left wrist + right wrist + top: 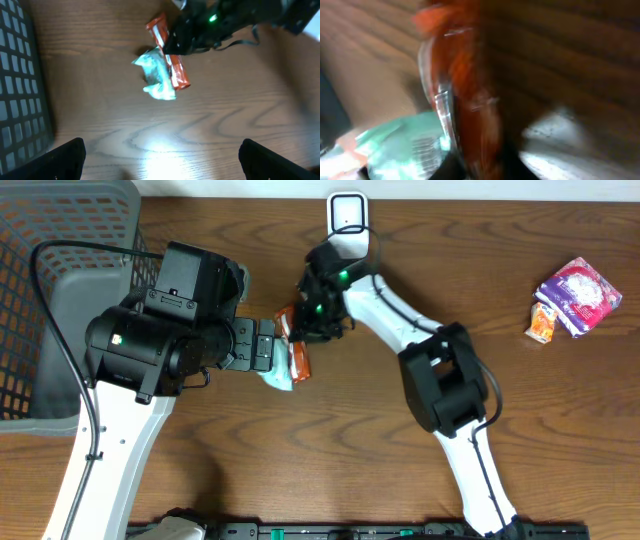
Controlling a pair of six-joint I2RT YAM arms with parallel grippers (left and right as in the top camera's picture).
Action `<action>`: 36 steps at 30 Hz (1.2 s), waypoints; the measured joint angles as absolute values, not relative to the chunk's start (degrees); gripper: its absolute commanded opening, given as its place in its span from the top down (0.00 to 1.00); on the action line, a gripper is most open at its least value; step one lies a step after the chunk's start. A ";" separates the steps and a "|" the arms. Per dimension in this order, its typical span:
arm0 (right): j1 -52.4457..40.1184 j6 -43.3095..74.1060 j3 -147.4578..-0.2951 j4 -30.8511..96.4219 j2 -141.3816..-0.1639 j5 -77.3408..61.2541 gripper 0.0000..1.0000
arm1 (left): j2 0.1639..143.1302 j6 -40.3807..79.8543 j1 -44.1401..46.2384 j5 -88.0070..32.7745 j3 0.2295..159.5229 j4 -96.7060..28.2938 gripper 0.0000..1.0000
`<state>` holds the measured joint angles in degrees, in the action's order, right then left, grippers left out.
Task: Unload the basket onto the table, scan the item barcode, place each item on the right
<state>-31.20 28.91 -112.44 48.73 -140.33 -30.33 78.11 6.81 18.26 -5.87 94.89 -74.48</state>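
On the brown wooden bench (560,430), right fingers (172,45) clench the orange-red foil wrapper (176,75), left fingers (65,155) spread empty; scanning its barcode likely remains.

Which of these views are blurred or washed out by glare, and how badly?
Overhead: sharp and evenly lit, the orange wrapper clear. Left wrist: slightly soft, with white glare on the table below the teal packet. Right wrist: heavy motion blur; wrapper and packet are only smears of colour, no print legible.
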 measured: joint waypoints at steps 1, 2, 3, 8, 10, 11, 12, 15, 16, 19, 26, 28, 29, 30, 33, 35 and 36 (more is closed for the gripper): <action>-31.51 29.41 -112.42 48.77 -140.33 -30.09 0.99 | 78.11 6.79 18.26 -5.89 94.89 -74.50 0.02; -31.64 29.43 -112.42 48.80 -140.33 -29.65 0.99 | 78.11 6.81 18.26 -5.89 94.89 -74.48 0.02; -31.59 29.36 -112.42 48.82 -140.33 -29.58 0.99 | 78.11 6.79 18.26 -5.89 94.89 -74.48 0.02; -29.04 26.74 -112.62 52.21 -140.33 -32.14 0.99 | 78.11 6.79 18.26 -5.87 94.89 -74.50 0.02; -26.26 24.10 -112.60 53.52 -140.33 -34.87 0.99 | 78.11 6.79 18.26 -5.87 94.89 -74.48 0.02; -24.67 22.57 -112.60 54.17 -140.33 -36.58 0.99 | 78.11 6.79 18.26 -5.87 94.89 -74.48 0.02; -23.03 21.04 -112.60 54.87 -140.33 -38.30 0.99 | 78.11 6.79 18.26 -5.87 94.89 -74.50 0.02; -17.26 15.84 -112.60 58.26 -140.27 -42.39 0.99 | 78.11 6.79 18.26 -5.89 94.89 -74.50 0.02; -15.59 14.46 -112.60 59.66 -140.18 -43.03 0.99 | 78.11 6.79 18.26 -5.87 94.89 -74.50 0.02; -10.98 9.17 -112.55 64.47 -139.41 -44.23 0.99 | 78.11 6.79 18.26 -5.89 94.89 -74.50 0.02; -7.92 -2.70 -112.55 72.12 -137.99 -43.62 0.99 | 78.11 6.79 18.26 -5.87 94.89 -74.48 0.02; -7.99 -3.84 -112.55 72.25 -137.82 -40.97 0.99 | 78.11 6.79 18.26 -5.87 94.89 -74.50 0.02; -8.01 -4.14 -112.55 72.29 -137.71 -39.72 0.99 | 78.13 6.79 18.26 -5.87 94.89 -74.50 0.02; -7.99 -4.23 -112.55 72.38 -137.56 -38.09 0.99 | 78.11 6.79 18.26 -5.89 94.89 -74.50 0.02; -8.01 -2.96 -112.57 72.38 -136.66 -30.79 0.99 | 78.11 6.79 18.26 -5.89 94.89 -74.50 0.02; -8.36 0.12 -112.71 72.40 -135.31 -22.11 0.99 | 78.11 6.79 18.26 -5.89 94.89 -74.50 0.02; -8.67 2.15 -112.77 72.40 -134.34 -16.32 0.99 | 78.11 6.79 18.26 -5.89 94.89 -74.48 0.02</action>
